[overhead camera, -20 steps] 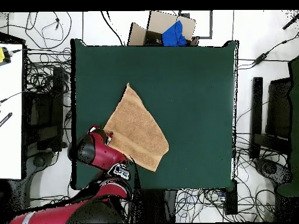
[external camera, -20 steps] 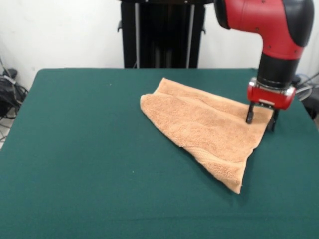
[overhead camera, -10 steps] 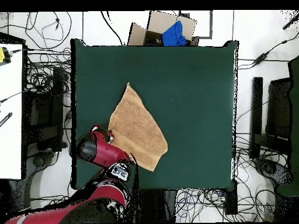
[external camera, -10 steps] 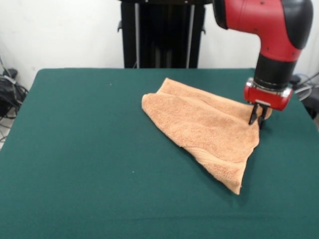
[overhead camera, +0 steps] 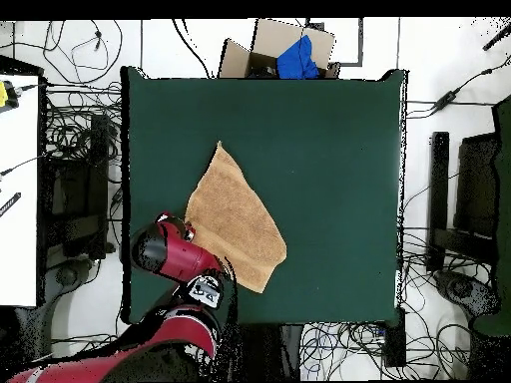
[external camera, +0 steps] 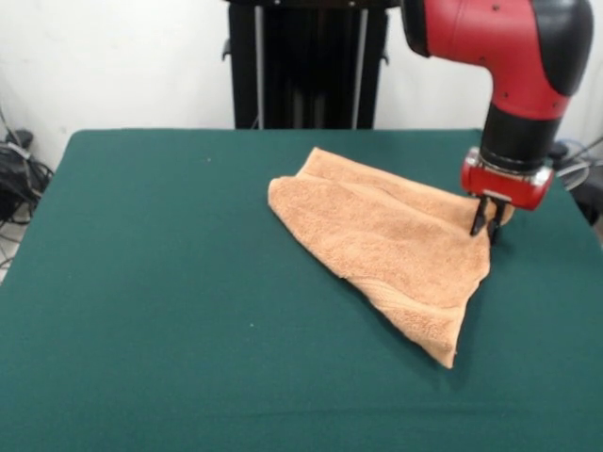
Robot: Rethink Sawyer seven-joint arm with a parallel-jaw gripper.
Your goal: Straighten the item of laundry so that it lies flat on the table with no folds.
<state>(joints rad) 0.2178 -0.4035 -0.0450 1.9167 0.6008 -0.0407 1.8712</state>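
On the green bench (external camera: pixel 170 311) in front of you, the towel (external camera: pixel 391 245) lies folded over on itself in a rough triangle, not flat. From the front camera you see it right of centre: one rounded corner points left toward the middle of the bench, a narrow tip points toward the near edge, and the third corner sits at the right, under the gripper (external camera: pixel 487 224). A doubled layer shows along the far edge, where a ridge runs from the left corner toward the right one. A woven band is visible along the lower left edge near the tip.

Your jaws are pinched closed on the towel's right corner, the black tips drawn together with a little cloth bunched between them, just above the bench surface. The red arm (external camera: pixel 513 56) comes down from the upper right.

From overhead, the towel (overhead camera: pixel 235 219) lies in the bench's (overhead camera: pixel 329 140) left half, toward the robot's side, with the arm (overhead camera: pixel 170 254) covering its lower left corner.
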